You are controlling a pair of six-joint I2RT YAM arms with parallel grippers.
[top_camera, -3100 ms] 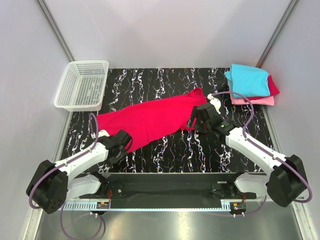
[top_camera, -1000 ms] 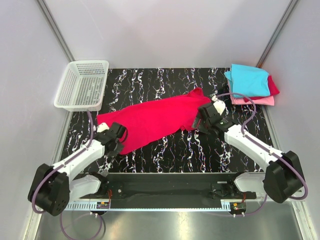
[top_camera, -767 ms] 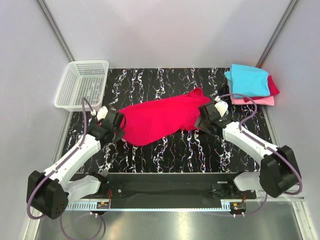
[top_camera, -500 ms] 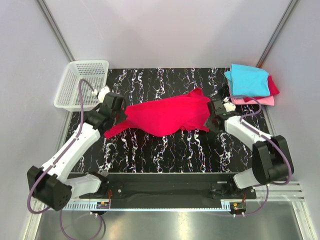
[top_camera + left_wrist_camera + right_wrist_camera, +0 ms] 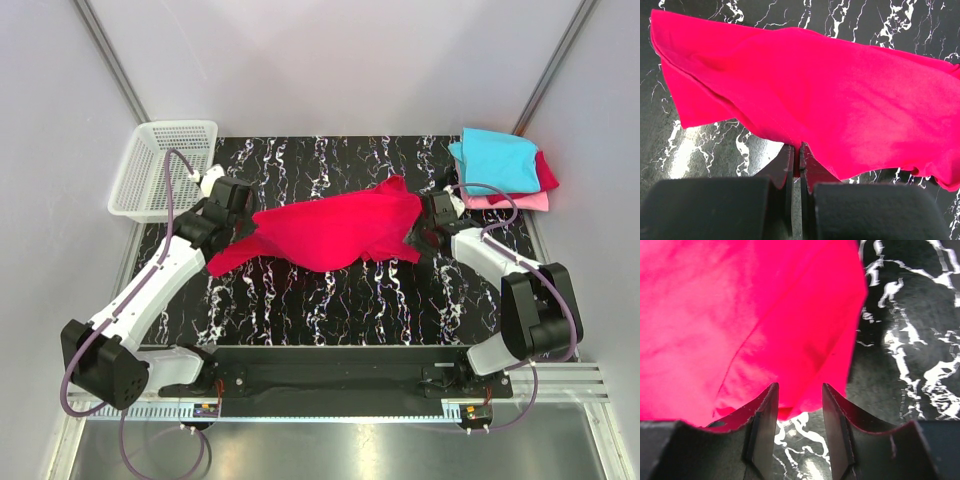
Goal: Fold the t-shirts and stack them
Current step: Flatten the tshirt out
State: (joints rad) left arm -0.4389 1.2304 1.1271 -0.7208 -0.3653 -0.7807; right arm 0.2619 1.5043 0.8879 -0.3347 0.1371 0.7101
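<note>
Pinching the crimson t-shirt (image 5: 330,232), the left gripper (image 5: 796,150) has lifted it toward the far edge: fold starting. The right gripper (image 5: 800,395) gapes around the other hem.

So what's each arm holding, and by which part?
Only the left fingers grip: shut on the crimson shirt at its near edge. The right fingers are open astride its other end.
</note>
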